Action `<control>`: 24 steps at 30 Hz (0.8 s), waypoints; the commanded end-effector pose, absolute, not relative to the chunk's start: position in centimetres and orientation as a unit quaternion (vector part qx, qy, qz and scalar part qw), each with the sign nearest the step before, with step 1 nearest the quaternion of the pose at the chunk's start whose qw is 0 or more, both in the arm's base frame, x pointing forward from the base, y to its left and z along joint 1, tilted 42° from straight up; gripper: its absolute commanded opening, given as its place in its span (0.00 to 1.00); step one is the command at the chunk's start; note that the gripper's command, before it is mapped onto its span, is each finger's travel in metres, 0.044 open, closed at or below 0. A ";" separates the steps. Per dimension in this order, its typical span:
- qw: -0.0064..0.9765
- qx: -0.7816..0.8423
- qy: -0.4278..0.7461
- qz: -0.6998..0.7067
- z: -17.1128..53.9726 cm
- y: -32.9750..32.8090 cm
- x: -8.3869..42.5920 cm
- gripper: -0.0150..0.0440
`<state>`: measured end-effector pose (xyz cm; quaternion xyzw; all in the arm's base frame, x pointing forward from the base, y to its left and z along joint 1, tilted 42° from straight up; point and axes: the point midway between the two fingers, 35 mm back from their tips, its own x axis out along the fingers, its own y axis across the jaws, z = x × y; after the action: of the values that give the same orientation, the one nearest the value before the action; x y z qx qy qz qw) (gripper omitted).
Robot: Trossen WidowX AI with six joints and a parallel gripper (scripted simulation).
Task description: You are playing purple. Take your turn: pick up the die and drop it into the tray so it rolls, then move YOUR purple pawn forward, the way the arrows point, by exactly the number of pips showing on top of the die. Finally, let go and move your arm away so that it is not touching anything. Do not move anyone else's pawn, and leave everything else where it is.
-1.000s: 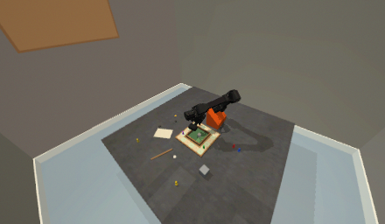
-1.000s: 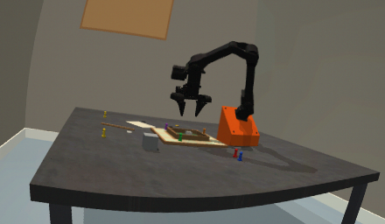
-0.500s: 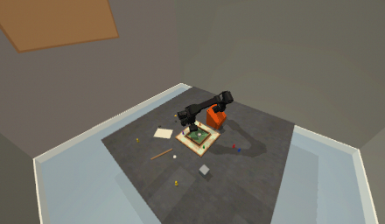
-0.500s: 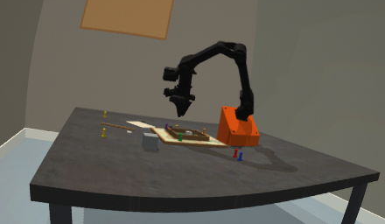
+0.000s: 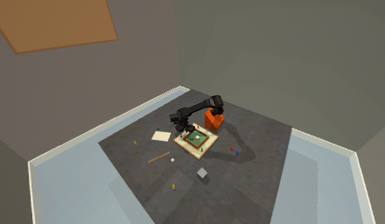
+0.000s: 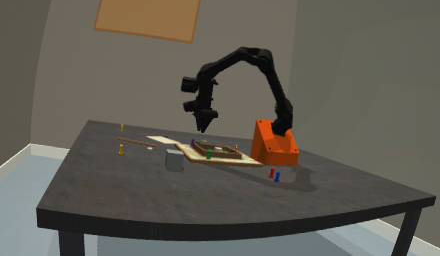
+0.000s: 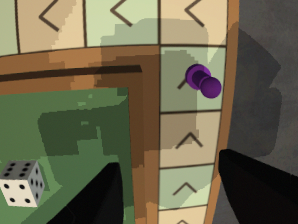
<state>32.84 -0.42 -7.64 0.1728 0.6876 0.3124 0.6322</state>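
The purple pawn (image 5: 181, 136) (image 6: 192, 142) (image 7: 204, 80) stands upright on a pale green arrow square of the board (image 5: 199, 156) (image 7: 186, 177), one square from a corner. The white die (image 5: 197, 137) (image 6: 218, 150) (image 7: 21, 185) rests on the green floor of the brown-rimmed tray (image 7: 149, 125); its brightest face, seemingly the top, shows four pips. My gripper (image 5: 185, 129) (image 6: 205, 129) (image 7: 170, 165) is open and empty, its fingers partly closed. It hangs above the board; in the wrist view the pawn appears beyond the fingertips, nearer the right one.
A green pawn (image 5: 201, 150) (image 6: 209, 154) and an orange pawn (image 6: 236, 147) stand on the board. Red (image 5: 232, 149) (image 6: 272, 172) and blue (image 5: 237, 153) (image 6: 277, 177) pawns stand off it. A grey cube (image 5: 202, 172) (image 6: 174, 159), stick (image 5: 159, 157), pale card (image 5: 161, 136) and yellow pawns (image 5: 173, 186) (image 6: 121, 149) lie around.
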 end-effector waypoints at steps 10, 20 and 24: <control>0.669 0.027 0.578 0.466 -10.0 -2.1 34.8 0.59; 0.669 0.028 0.578 0.467 -11.2 -1.1 34.7 0.59; 0.669 0.028 0.577 0.467 -11.3 -0.9 34.7 0.59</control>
<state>34.68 -1.09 -11.07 0.0239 0.5787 0.4692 0.6667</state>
